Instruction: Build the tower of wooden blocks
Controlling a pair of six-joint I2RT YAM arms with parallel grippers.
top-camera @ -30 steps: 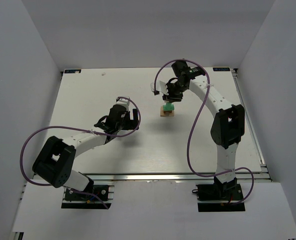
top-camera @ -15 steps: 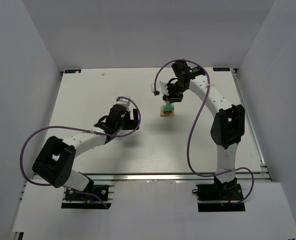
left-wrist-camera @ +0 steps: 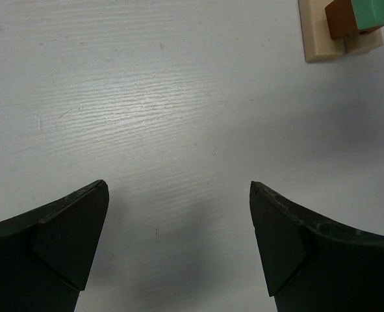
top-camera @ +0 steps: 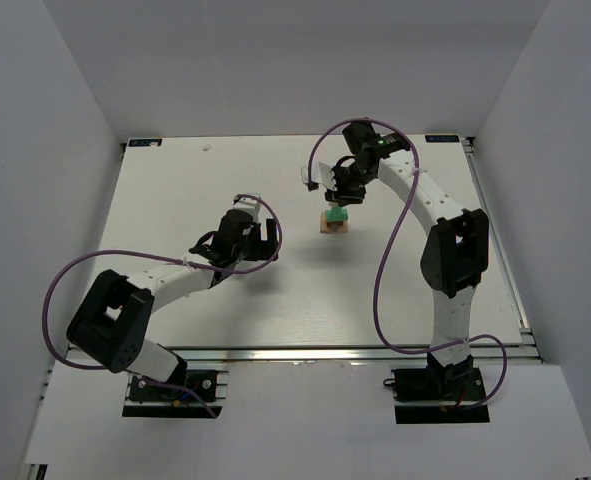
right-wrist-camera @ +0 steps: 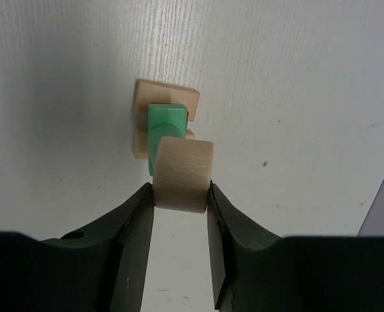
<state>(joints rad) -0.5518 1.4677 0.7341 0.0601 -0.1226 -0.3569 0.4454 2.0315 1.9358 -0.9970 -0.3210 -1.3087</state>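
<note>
The wood block tower (top-camera: 334, 220) stands mid-table: pale tan base blocks, a dark brown block (left-wrist-camera: 340, 19) and a mint green block (right-wrist-camera: 166, 123) on top. My right gripper (right-wrist-camera: 180, 192) is shut on a pale tan round-sided block (right-wrist-camera: 183, 174) and holds it just above the green block; in the top view the gripper (top-camera: 340, 196) hangs over the tower. My left gripper (left-wrist-camera: 179, 195) is open and empty, over bare table to the tower's left (top-camera: 260, 235). The tower shows at the top right of the left wrist view (left-wrist-camera: 341, 29).
White walls enclose the table on the left, back and right. The table's metal front rail (top-camera: 305, 352) runs between the arm bases.
The left arm has hardly moved; the right gripper stays over the tower with the tan block.
</note>
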